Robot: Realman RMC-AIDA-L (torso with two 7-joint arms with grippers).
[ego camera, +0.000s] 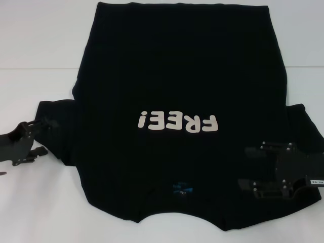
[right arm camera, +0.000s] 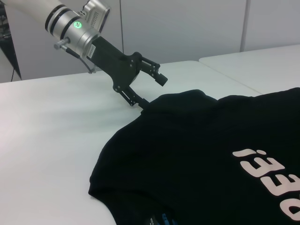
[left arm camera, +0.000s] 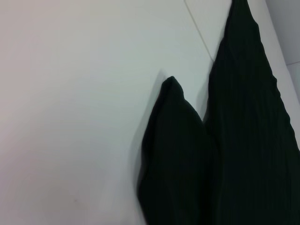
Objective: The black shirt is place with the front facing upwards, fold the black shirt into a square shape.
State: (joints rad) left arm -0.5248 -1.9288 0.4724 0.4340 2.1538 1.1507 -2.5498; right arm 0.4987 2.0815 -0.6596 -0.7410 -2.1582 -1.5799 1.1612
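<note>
Two pincers flank the black shirt (ego camera: 172, 76) at its sleeve edges.

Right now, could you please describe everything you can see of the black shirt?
The black shirt is a plain, soft-looking cloth T-shirt lying flat and face up on the white table, collar toward the robot. Cream letters "FREE!" cross its chest, and a small blue label sits in the neck. Both short sleeves are spread outward. The left gripper is at the left sleeve's edge, one finger over the cloth and the other just outside it, and the right gripper lies over the right sleeve.
</note>
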